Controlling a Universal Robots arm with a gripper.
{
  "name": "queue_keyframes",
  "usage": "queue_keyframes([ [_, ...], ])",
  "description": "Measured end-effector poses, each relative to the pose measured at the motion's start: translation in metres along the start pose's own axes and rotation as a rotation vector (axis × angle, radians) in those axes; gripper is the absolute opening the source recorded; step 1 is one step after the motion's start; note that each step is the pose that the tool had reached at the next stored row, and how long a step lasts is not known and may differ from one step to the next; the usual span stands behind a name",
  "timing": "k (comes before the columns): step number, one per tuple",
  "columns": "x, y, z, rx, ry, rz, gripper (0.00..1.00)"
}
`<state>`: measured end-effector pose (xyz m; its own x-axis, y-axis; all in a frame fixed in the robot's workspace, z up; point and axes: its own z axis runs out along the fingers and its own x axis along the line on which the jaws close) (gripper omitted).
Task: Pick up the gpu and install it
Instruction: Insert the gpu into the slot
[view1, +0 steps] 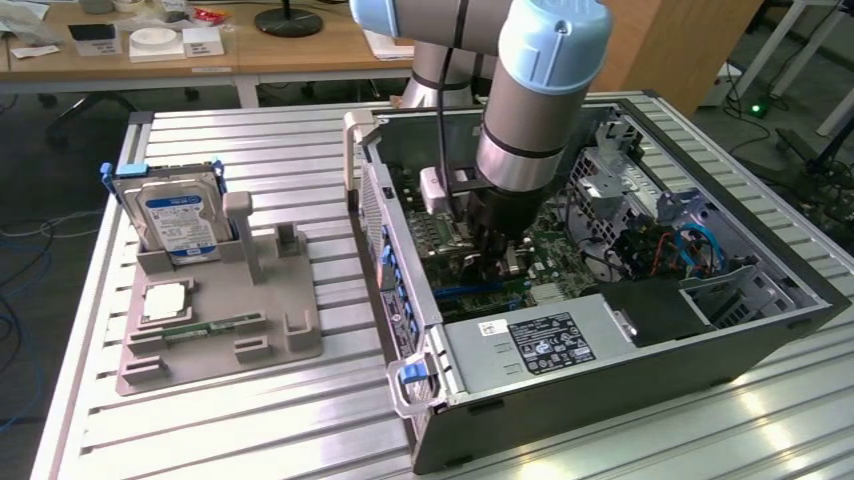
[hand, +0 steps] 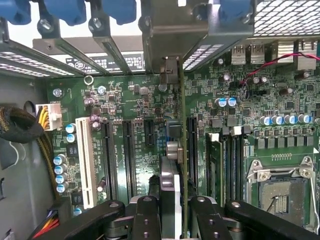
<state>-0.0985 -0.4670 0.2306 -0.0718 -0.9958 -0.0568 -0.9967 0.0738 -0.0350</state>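
Your desk (view1: 240, 420) carries an open PC case (view1: 667, 340) lying on its side towards the exterior view's right. The arm (view1: 534, 110) comes down from above into the middle of that case. On the case floor you see the green motherboard (hand: 125, 100), with long black slots running side by side and an open CPU socket (hand: 280, 195) off to one side. Towards the exterior view's left, well apart from the case, a grey fixture (view1: 287, 330) sits on the desk with a hard drive (view1: 180, 220) standing upright in it and a RAM stick (view1: 200, 328) lying flat near its front. The gpu (hand: 170, 190) is inside the case, standing on edge over the motherboard between two of the black slots, its far end reaching the rear bracket bay. Your fingers (hand: 146, 217) are clamped on it, one on each face. You cannot tell whether its lower edge is seated in a slot.
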Motion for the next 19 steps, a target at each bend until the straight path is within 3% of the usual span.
queue_keyframes([
  [19, -0.0001, -0.0009, 0.0002, 0.0003, 0.0002, 0.004, 0.28],
])
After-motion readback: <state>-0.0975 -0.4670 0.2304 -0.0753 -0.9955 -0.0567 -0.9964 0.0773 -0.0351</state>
